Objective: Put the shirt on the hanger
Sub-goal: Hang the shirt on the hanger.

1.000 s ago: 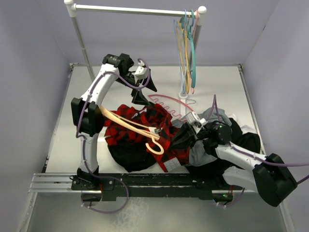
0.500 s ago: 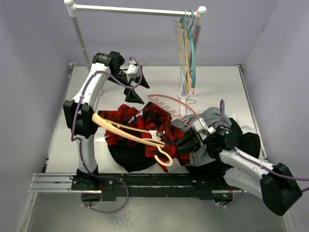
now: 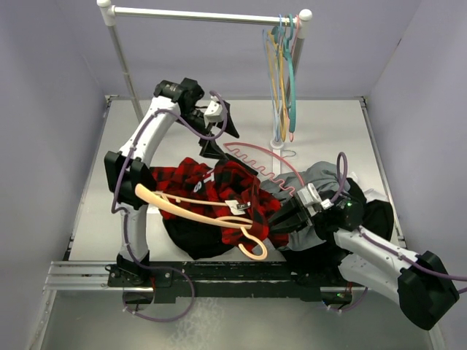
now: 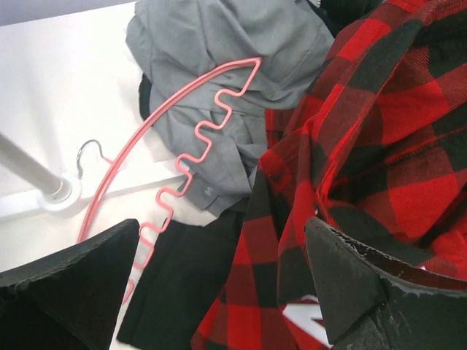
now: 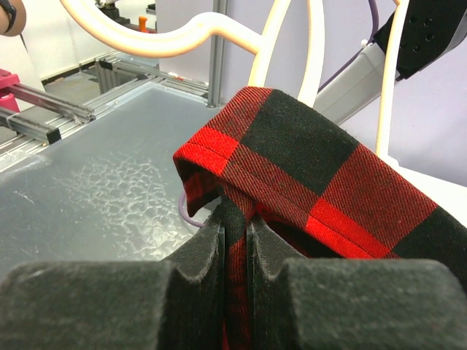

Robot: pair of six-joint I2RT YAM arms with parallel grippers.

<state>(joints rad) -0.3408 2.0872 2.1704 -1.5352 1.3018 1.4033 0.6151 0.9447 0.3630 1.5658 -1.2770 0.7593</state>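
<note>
While the right gripper (image 3: pixel 286 219) is pinched tight on a fold of the red-and-black plaid shirt (image 3: pixel 219 182) at its near right edge, the left gripper (image 3: pixel 217 138) hangs over the shirt's far side, jaws spread wide and holding nothing. The shirt lies bunched mid-table on a black garment (image 3: pixel 195 237), beside a grey garment (image 3: pixel 322 176) and a pink wavy hanger (image 3: pixel 257 157). The tan hanger (image 3: pixel 182 209) slants across the shirt, hook toward the arms' bases.
</note>
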